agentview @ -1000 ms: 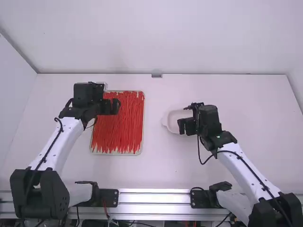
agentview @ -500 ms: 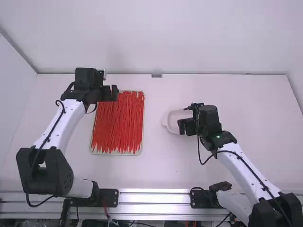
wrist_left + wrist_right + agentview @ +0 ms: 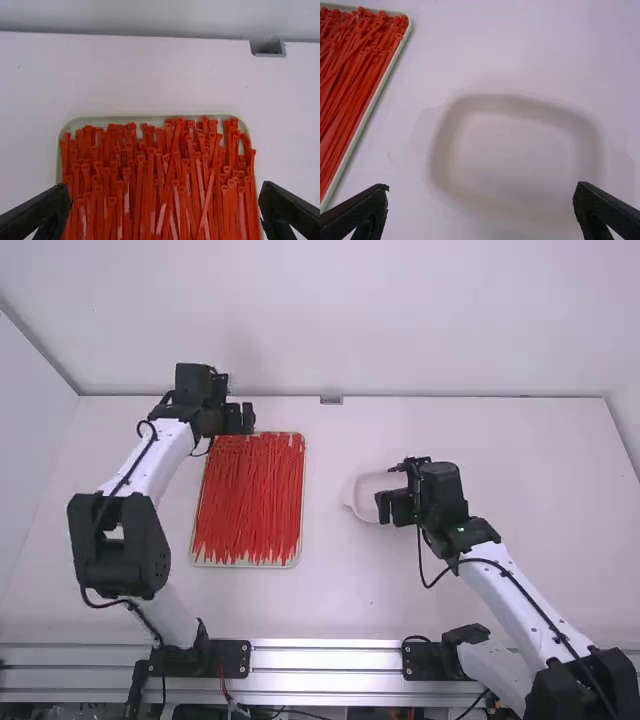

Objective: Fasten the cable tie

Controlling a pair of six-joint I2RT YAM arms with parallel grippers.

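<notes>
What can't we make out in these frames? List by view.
High view: right gripper covers part of the white rectangular dish.
High view: red plastic cable ties too small to tell whether any is looped.
Left wrist view: pale tray cut off at the picture's edge.

Both arms, the left arm (image 3: pixel 150 465) and the right arm (image 3: pixel 510 585), have white tubular links joined by black cylindrical joint housings. A thin black cable (image 3: pixel 421 560) loops outside the right arm's links. A small green indicator light (image 3: pixel 461 531) glows on its wrist housing. The left gripper (image 3: pixel 243 418) and right gripper (image 3: pixel 383 508) are black throughout. Their fingers (image 3: pixel 35 215) are wedge-shaped, with finely textured faces.
</notes>
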